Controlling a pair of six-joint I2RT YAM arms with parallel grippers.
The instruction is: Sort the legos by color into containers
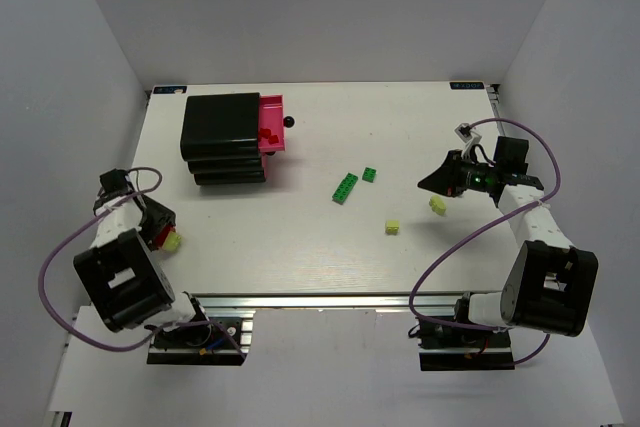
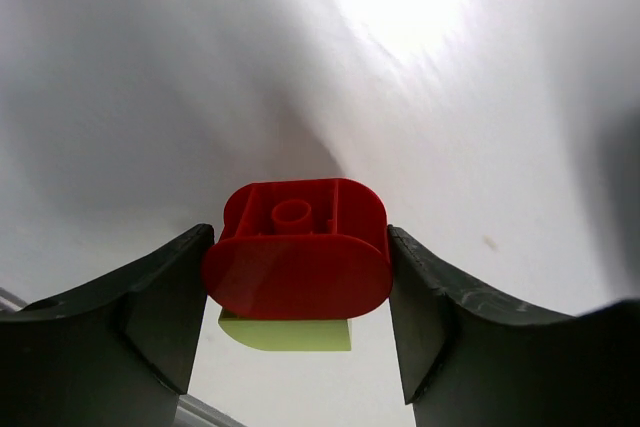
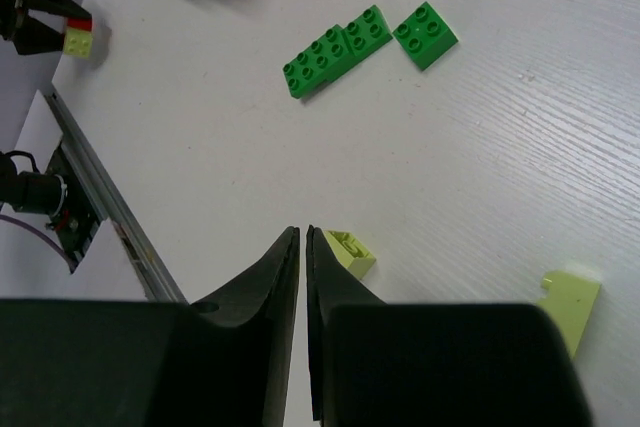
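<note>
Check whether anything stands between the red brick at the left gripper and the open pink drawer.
Yes: the black cabinet stands on the straight line from the red brick, in the left gripper, to the pink drawer, which opens on the cabinet's far side. A pale yellow brick sits under the red one.

It's looking like a robotics lab: white panels (image 1: 90, 37) are boxing in a table (image 1: 300, 257), with two cabled arms (image 1: 120, 282) (image 1: 545, 287) sitting along an aluminium rail (image 1: 320, 300).

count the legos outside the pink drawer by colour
red: 1, the red lego
green: 3, the two in the long green strip and the small green lego
pale yellow: 3, the mid-table yellow lego, the yellow lego further right, the yellow lego under the red
total: 7
</note>
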